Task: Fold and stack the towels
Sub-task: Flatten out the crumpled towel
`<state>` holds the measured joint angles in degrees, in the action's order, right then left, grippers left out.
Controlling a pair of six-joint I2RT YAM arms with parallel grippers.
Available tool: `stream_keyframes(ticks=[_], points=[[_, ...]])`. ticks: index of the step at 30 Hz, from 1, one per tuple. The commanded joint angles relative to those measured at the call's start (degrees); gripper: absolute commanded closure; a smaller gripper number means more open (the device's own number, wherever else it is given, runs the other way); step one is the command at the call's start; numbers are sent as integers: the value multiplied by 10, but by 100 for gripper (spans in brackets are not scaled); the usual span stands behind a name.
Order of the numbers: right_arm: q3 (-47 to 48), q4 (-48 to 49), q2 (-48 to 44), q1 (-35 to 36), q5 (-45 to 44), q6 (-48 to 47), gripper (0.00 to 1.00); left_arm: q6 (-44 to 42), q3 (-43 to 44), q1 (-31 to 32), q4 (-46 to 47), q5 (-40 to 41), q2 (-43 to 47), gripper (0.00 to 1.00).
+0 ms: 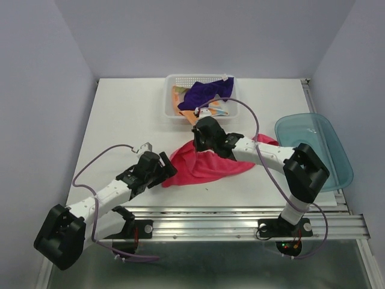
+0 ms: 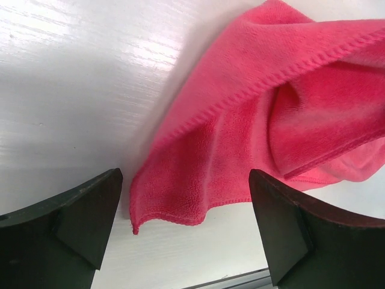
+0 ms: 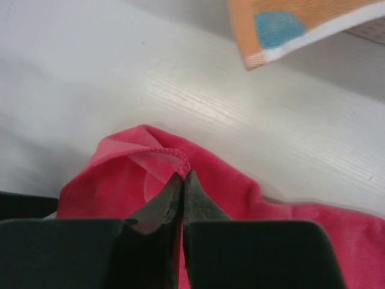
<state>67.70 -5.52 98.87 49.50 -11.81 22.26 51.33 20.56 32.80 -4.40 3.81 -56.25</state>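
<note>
So right gripper [image 3: 182, 176] is clamped on the pink towel [image 1: 207, 167] by its hem, the rest draped across the desk [image 1: 132, 114]; left gripper [image 2: 185, 186] is wide open, and the free corner lies straight ahead between its jaws.

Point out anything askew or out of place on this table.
The orange polka-dot cloth towel spills over the near rim of the white perforated plastic basket, one corner hanging free. The hot pink cloth towel lies crumpled on the table, not folded.
</note>
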Motion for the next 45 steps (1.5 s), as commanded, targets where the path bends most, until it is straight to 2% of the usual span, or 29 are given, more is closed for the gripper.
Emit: stream_keyframes(ticks=[1, 5, 10, 11, 13, 21, 25, 33, 37, 41, 42, 45], points=[[15, -5, -37, -36, -13, 25, 99, -2, 26, 14, 4, 24, -11, 2], [9, -4, -49, -54, -8, 24, 99, -4, 33, 16, 4, 27, -26, 5], [6, -6, -55, -70, 8, 30, 99, -16, 51, 28, 4, 33, -68, 16], [5, -7, -55, -72, 10, 31, 99, -18, 55, 31, 4, 33, -81, 21], [6, -7, -54, -74, 13, 32, 99, -22, 62, 42, 5, 31, -94, 23], [13, -19, -45, -78, 15, 36, 99, -1, 60, 96, 0, 43, -62, 22], [12, -27, -49, -79, 12, 37, 99, 33, 56, 133, -32, 61, -45, 21], [-1, -27, -58, -82, 7, 42, 99, 138, 48, 188, -76, 79, -68, 21], [-2, -30, -55, -82, 9, 43, 99, 158, 55, 213, -76, 80, -88, 23], [-6, -31, -56, -83, 2, 45, 99, 196, 66, 233, -86, 97, -117, 29], [-7, -30, -57, -83, 2, 45, 99, 202, 66, 233, -85, 102, -120, 35], [-13, -30, -59, -83, 6, 47, 99, 227, 77, 233, -101, 124, -134, 41]])
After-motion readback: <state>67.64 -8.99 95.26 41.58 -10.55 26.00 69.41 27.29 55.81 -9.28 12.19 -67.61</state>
